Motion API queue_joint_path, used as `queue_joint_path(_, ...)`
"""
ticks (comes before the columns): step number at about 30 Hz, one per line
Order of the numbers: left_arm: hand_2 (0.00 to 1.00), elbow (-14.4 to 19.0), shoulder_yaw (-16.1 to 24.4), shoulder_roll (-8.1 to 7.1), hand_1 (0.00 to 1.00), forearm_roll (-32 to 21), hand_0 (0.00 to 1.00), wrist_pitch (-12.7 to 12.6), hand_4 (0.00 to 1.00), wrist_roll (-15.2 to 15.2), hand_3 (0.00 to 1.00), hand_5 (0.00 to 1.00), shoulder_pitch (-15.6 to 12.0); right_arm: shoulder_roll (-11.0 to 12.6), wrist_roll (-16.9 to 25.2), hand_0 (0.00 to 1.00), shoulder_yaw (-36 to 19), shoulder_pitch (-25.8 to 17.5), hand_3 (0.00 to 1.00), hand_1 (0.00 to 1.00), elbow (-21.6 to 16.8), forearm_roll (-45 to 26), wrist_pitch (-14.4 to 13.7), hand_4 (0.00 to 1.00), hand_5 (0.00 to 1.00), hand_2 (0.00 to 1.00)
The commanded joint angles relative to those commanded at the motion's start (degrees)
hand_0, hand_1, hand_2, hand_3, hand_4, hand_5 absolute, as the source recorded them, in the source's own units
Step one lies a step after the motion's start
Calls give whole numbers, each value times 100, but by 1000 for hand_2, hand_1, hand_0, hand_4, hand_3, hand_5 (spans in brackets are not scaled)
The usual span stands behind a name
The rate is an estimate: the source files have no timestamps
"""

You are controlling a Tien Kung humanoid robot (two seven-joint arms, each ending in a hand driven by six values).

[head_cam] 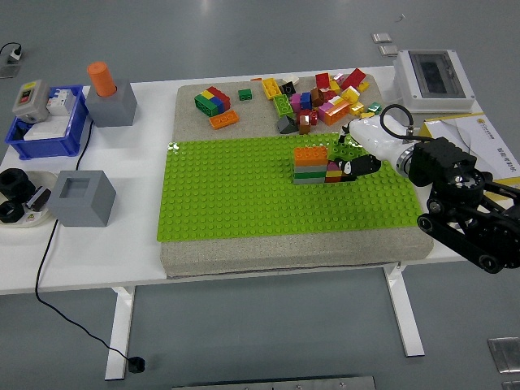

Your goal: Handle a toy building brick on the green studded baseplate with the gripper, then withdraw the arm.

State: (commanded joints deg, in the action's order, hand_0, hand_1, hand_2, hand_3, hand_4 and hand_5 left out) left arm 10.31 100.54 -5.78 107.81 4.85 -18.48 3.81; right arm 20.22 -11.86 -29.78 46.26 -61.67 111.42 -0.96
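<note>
The green studded baseplate (244, 195) lies on a beige mat in the middle of the table. A small stack of bricks (311, 165) stands on its back right part, with an orange brick on top, green and grey below, and pink, yellow and red bricks to the right. My right hand (356, 158) reaches in from the right and sits over the pink side of the stack. Its fingers are curled on a light green brick (344, 149), which is at the top of the stack. The stack's right part is partly hidden by the hand.
Loose bricks (325, 93) lie on the mat behind the plate, with more at the back left (213, 101). A grey electrical box (435, 77) and papers (479, 134) are at the right. Grey blocks (81, 197), a blue bin (49, 122) and an orange peg (101, 79) stand at the left.
</note>
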Motion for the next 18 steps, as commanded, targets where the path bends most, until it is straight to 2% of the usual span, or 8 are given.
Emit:
queue_joint_path(10,800,0,9,-7,826,5,809,5,582,17,550,377,15,-66,62,817,57,36,518,815,200,10,-19,609,382,815)
queue_joint_path(18,800,0,24,-10,826,18,808,7,582,22,550,380,16,12,74,817,69,60,517,814,184,65,-12,610,381,814)
